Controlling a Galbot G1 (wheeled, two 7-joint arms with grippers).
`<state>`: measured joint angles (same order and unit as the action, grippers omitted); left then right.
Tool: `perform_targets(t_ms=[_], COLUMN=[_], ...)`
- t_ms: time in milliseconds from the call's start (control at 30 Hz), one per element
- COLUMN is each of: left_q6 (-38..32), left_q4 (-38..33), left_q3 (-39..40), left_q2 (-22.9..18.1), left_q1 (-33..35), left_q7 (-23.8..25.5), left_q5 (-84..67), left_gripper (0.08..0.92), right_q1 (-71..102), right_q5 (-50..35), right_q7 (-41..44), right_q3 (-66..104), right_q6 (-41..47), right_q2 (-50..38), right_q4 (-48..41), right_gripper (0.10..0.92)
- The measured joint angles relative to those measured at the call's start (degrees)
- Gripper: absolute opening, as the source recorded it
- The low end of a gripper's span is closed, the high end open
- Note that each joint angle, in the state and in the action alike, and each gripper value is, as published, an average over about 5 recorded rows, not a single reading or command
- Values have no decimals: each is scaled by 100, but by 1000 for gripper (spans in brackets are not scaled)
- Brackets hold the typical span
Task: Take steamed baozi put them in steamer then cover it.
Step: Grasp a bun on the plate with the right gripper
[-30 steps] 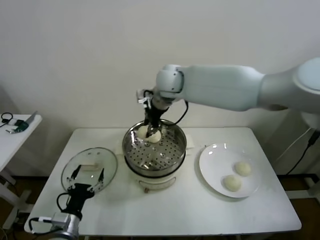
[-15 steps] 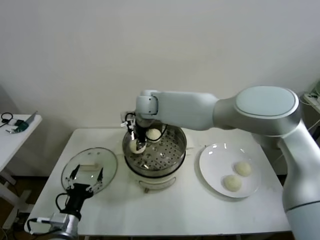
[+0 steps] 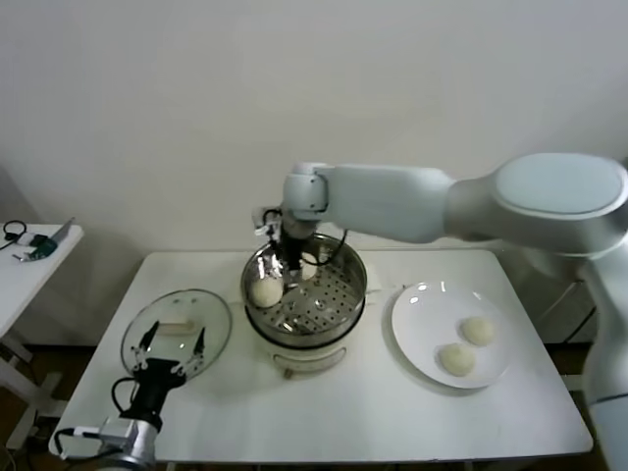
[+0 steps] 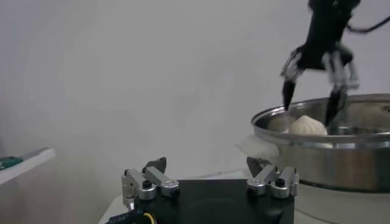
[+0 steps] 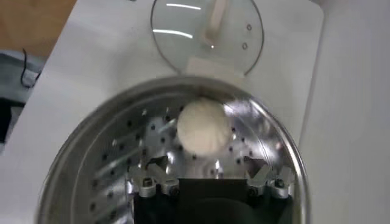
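In the frame's centre one baozi (image 5: 203,127) lies on the perforated tray of the steamer (image 5: 79,164), just above the right gripper (image 5: 209,180) with its fingers spread and empty, while the cover (image 5: 207,33) rests on the white table (image 5: 103,61) at top.

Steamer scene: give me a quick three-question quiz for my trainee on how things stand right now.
1. True or false: the cover sits on the steamer.
2. How many baozi lie on the white plate?
3. Pick one. The right gripper is: A) shut on a bun, B) open above the steamer, C) over the plate.

Key
1. False: the cover lies flat on the table, to the left of the steamer, with the left gripper open at its near edge.
2. Two.
3. B: its fingers are spread, and two buns lie free on the perforated tray below.
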<state>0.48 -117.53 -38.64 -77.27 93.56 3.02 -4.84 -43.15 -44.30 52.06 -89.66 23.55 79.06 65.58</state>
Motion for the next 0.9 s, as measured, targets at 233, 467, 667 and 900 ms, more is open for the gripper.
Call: perform_targets(t_ms=[233, 467, 667, 900], left_q6=[-7, -13, -17, -40], left_q4=[-15, 26, 85, 155], left_q3=[48, 102, 115, 119], left_q2=[-9, -23, -54, -89], left_q1=[-49, -77, -93, -64], left_q7=[33, 42, 47, 44], left_q5=[26, 80, 111, 142], left_gripper=[823, 823, 823, 823], right_q1=[-1022, -1280, -628, 577], right_q5=[181, 906, 1648, 2390], right_q7=[350, 367, 252, 62], right_q3=[-816, -1484, -1325, -551], right_q6=[-310, -374, -308, -226], right_q2=[-1477, -3026, -4035, -4603], right_q4=[974, 1913, 2335, 2403], right_gripper=[823, 823, 823, 823])
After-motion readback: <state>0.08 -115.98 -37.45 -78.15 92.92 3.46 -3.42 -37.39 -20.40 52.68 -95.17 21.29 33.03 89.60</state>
